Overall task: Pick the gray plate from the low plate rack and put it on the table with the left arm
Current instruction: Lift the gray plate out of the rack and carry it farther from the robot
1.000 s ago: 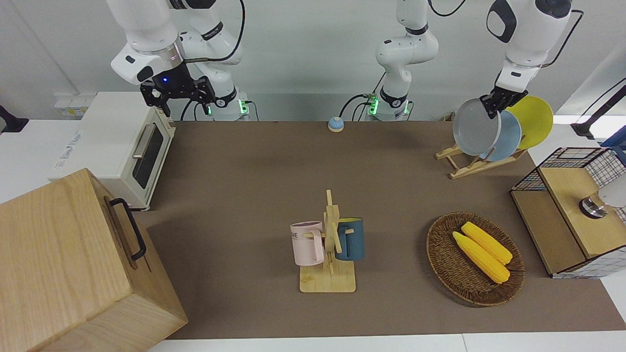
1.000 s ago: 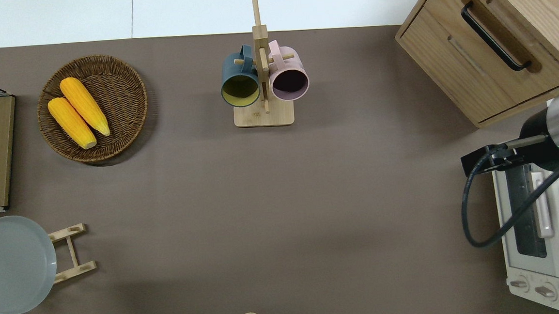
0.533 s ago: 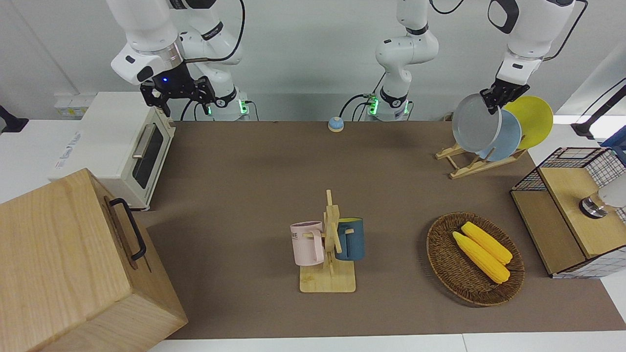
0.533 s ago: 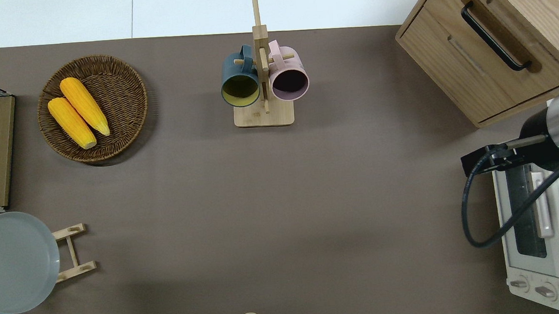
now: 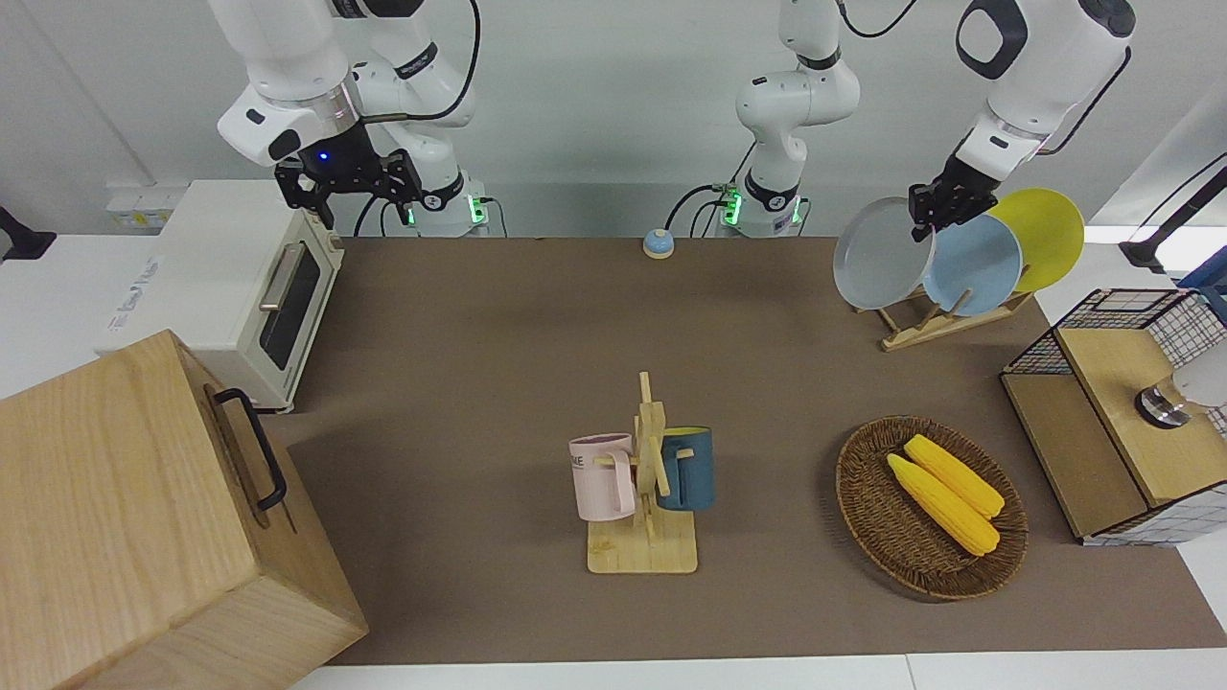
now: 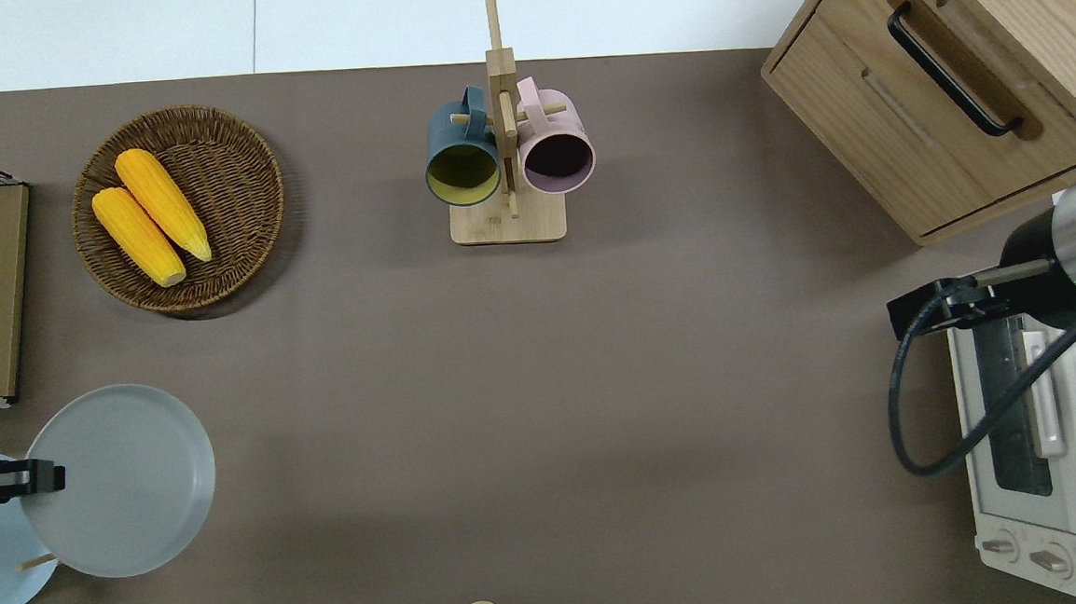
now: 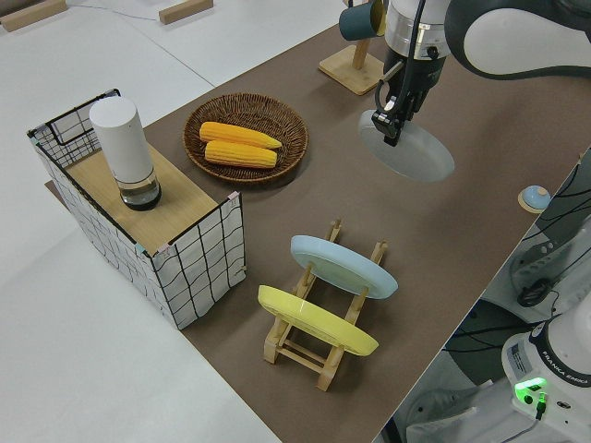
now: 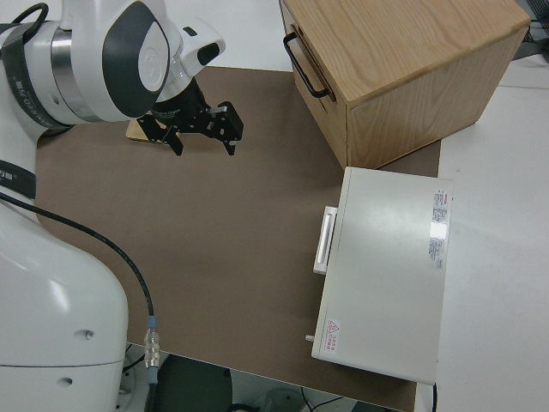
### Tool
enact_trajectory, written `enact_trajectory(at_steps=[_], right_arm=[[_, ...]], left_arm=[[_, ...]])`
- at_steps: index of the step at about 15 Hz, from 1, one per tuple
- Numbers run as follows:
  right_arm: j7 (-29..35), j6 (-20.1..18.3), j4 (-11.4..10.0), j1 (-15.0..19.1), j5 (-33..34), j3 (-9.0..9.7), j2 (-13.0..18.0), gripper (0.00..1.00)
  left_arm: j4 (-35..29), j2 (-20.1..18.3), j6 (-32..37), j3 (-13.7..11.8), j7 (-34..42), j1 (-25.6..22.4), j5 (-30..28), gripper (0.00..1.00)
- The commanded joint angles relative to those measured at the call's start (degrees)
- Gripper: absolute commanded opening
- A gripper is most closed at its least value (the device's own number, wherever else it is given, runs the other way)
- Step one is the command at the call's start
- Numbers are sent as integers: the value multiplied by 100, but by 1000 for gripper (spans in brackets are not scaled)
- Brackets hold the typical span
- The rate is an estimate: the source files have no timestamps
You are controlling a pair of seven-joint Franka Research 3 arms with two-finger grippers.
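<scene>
Gray plate has swung clear of the rack since a second ago, now tilted in the air over bare table beside the blue plate, left gripper pinching its rim, so lowering it comes next; right arm parked, jaws spread.

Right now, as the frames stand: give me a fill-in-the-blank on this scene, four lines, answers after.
1. The left pincer grips the round pale ____ plate.
2. The low wooden slat rack holds ____ plates.
3. The round woven basket holds two ____ corn cobs.
4. The white right arm is ____.

Answers: gray; two; yellow; parked
</scene>
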State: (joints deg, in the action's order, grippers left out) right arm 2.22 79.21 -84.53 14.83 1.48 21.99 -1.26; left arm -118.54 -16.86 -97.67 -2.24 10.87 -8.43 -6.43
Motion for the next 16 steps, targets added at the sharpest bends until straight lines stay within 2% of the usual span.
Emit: enact_trajectory(at_steps=[1,6,12,16], right_arm=[[68,-63,42,135,28,122,12,983],[68,-63,42,135,28,122,12,983],[68,-63,42,135,28,122,12,983],[68,-63,33,135,37,122,20,983]], left_arm=[[-152,130,-103,-66,335,70,-718,112],[-275,490,-173,-136,1083,-18,-1588,114],[-1003,570,-1120,-128,1443,79,-1748,119],[-1531,947,-1921,-93,2058,79,-2300,119]])
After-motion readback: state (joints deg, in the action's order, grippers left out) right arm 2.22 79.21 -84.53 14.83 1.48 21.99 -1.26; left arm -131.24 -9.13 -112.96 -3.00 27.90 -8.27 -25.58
